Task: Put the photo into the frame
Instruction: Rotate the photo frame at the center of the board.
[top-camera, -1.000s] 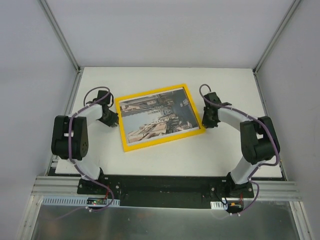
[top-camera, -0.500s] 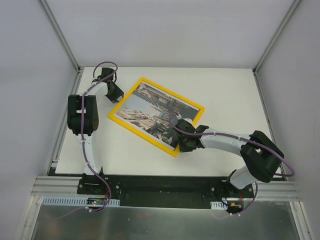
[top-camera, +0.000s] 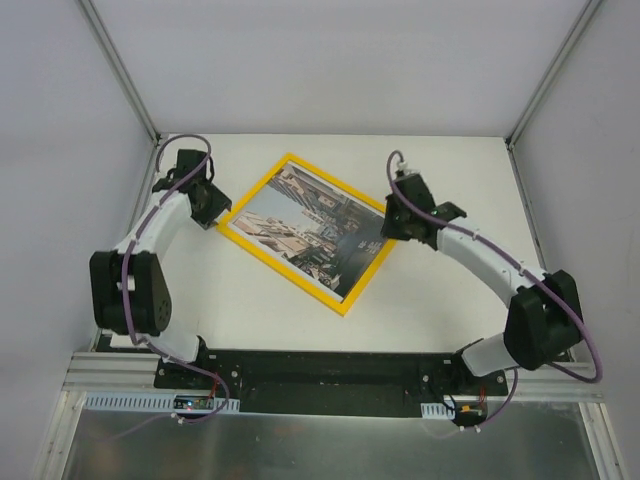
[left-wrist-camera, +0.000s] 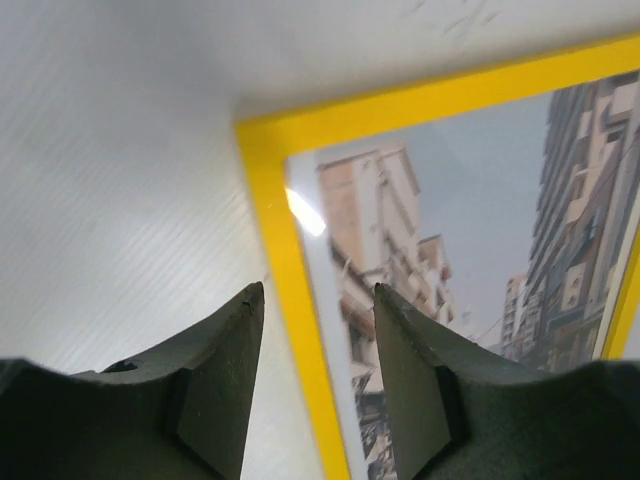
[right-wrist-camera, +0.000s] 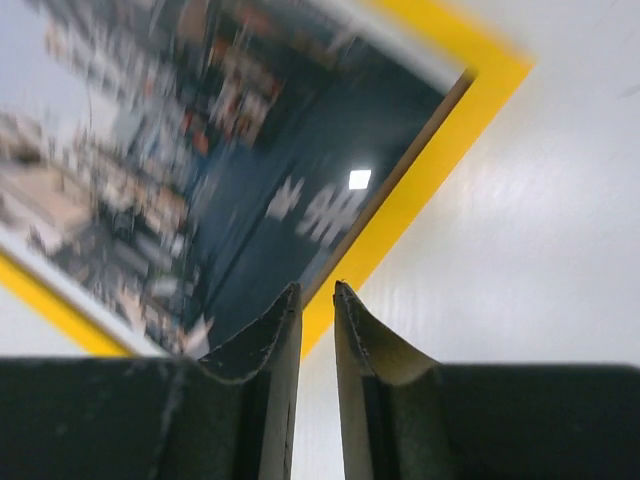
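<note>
The yellow frame (top-camera: 282, 270) lies flat on the white table, turned cornerwise, with the city-street photo (top-camera: 305, 230) showing inside it, picture side up. My left gripper (top-camera: 212, 215) is at the frame's left corner. In the left wrist view it (left-wrist-camera: 315, 290) stands open, its fingers either side of the yellow edge (left-wrist-camera: 275, 250) and the photo's white border (left-wrist-camera: 450, 200). My right gripper (top-camera: 390, 228) is at the frame's right corner. In the right wrist view it (right-wrist-camera: 316, 287) is open by a narrow gap with nothing in it, just short of the yellow edge (right-wrist-camera: 440, 160) and the dark photo (right-wrist-camera: 200, 150).
Bare white table (top-camera: 450, 290) surrounds the frame. Grey enclosure walls and metal posts (top-camera: 128, 80) stand close on the left, right and back. The black base rail (top-camera: 330, 370) runs along the near edge.
The frame has turned from nearly level to cornerwise. My right gripper has moved up at the right corner, and my left has moved up at the left corner. Both jaws have opened.
</note>
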